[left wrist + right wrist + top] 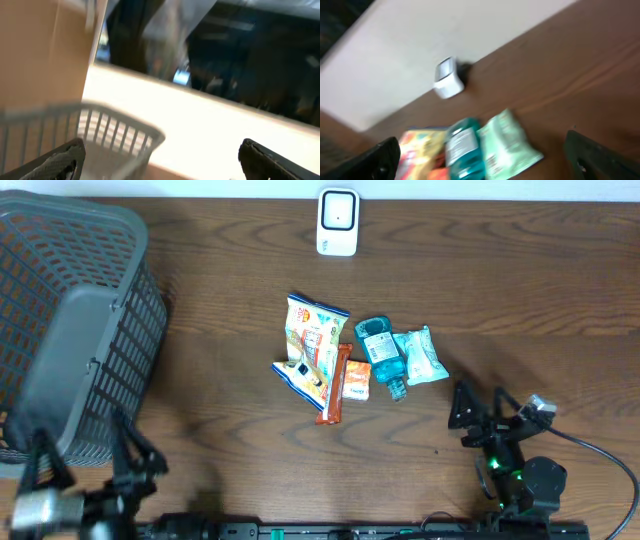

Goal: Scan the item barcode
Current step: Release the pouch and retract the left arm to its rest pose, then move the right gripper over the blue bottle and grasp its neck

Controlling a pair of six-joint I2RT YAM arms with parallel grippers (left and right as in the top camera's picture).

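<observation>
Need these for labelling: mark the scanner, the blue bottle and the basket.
scanner (337,222), overhead view, white front face.
blue bottle (379,343), overhead view, its label.
basket (145,310), overhead view, right mesh wall.

A tall grey basket fills the left end of the worktop, its rim close in front of the left hand; bare wood runs from the basket wall across to the middle heap; there a snack bag, orange bar, small orange packet, blue bottle and mint packet lie touching or overlapping, with no gap to slip a finger through; the right hand, jaws wide, stands near the mint packet with bare wood between them; behind the heap a broad strip lies open up to the white scanner at the back edge; the far right stretch is open too.
</observation>
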